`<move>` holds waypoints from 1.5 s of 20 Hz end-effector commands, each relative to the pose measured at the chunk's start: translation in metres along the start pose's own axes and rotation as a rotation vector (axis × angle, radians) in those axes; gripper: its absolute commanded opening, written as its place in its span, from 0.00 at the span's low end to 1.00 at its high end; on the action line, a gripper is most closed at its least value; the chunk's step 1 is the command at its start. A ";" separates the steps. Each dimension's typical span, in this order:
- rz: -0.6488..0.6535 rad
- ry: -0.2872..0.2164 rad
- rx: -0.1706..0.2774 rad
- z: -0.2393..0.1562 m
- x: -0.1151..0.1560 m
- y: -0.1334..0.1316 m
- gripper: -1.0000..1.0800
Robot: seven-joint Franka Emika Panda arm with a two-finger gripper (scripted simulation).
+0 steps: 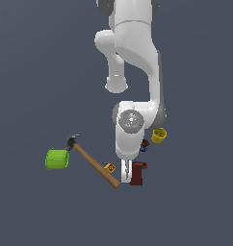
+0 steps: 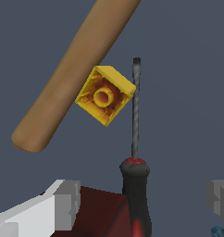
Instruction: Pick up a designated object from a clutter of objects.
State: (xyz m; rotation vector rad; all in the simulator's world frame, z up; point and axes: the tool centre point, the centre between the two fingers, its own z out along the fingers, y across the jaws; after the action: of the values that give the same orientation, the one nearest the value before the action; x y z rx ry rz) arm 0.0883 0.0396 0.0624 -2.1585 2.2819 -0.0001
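Observation:
The designated object (image 2: 135, 185) is a slim tool with a thin black shaft and a red-and-black handle. It lies on the floor, its tip next to the tiny yellow block (image 2: 104, 95). My gripper (image 2: 141, 201) is open and low over it. One finger (image 2: 63, 203) stands on each side of the handle, neither touching it. The dark red block (image 2: 97, 213) lies right beside the handle, under one finger. In the exterior view my gripper (image 1: 126, 174) hides only the middle of the tool, between the hammer's handle end and the dark red block (image 1: 136, 178).
The wooden-handled hammer (image 1: 94, 165) runs diagonally, its handle end (image 2: 35, 134) close to the yellow block (image 1: 110, 167). A lime-green cup (image 1: 57, 159) lies at the exterior view's left. A yellow cup (image 1: 159, 135) and a small multicoloured piece (image 1: 144, 145) sit behind my wrist.

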 end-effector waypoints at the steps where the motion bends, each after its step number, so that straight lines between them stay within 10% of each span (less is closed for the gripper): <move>1: 0.001 0.000 -0.001 0.006 0.000 0.000 0.96; 14: 0.004 0.000 0.000 0.048 0.000 0.000 0.96; 15: 0.004 0.000 0.000 0.048 0.000 0.000 0.00; 30: 0.010 0.002 0.006 0.037 0.007 -0.003 0.00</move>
State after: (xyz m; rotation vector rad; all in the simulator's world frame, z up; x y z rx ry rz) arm 0.0895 0.0337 0.0214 -2.1473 2.2917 -0.0060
